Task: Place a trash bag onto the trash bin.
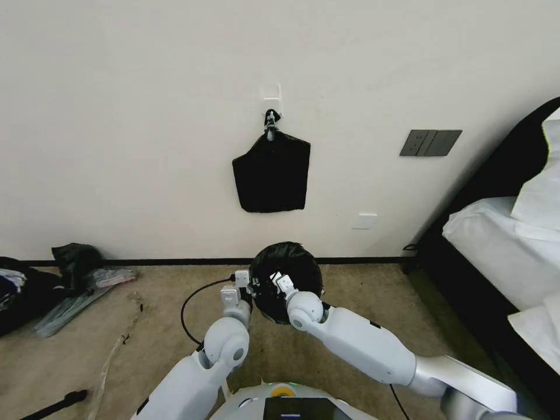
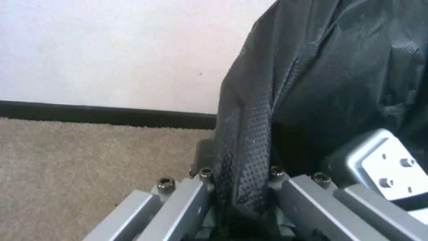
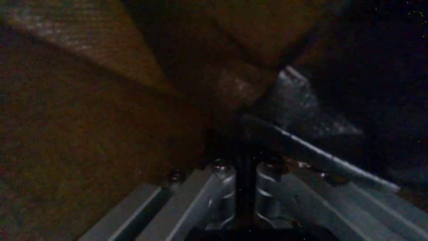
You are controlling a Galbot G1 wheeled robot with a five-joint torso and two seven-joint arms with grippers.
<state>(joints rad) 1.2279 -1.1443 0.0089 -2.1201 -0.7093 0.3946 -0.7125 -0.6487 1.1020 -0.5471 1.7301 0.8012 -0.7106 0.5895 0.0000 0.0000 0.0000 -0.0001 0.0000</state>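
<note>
Wall [image 1: 146, 116]: the landmark; everything below is placed from it.
Carpet [image 1: 146, 326]: runs from the wall's dark baseboard toward the robot.
Trash bag [image 1: 294, 274]: glossy black film, bulged into a round mouth-up shape just out from the wall's foot, directly below the flat black pack [image 1: 271, 175] hanging on a wall hook. I take it to be draped over the trash bin, but no cream plastic is visible, so I cannot confirm that.
Bag axis: long axis roughly vertical, opening facing up and away from the carpet (judged from the round outline in the head view).
Left claw [image 1: 240, 286]: at the bag's side edge, parallel to the wall, clamped on a folded strip of film [image 2: 243, 150] that passes between its two fingers.
Right claw [image 1: 283, 284]: reaching into the bag's mouth, farther from the wall than the bag's far rim. A dark fold [image 3: 245, 187] sits in the narrow gap between its fingers, so it looks pinched on film.
Risk, largest: both claws pull the same thin film; tugging apart too hard could tear it or tip whatever stands under it.
Risk, middle: the left grip holds only a narrow fold, which could slide out and let the mouth collapse.
Risk, smallest: film may stay caught on the right claw when it opens.
</note>
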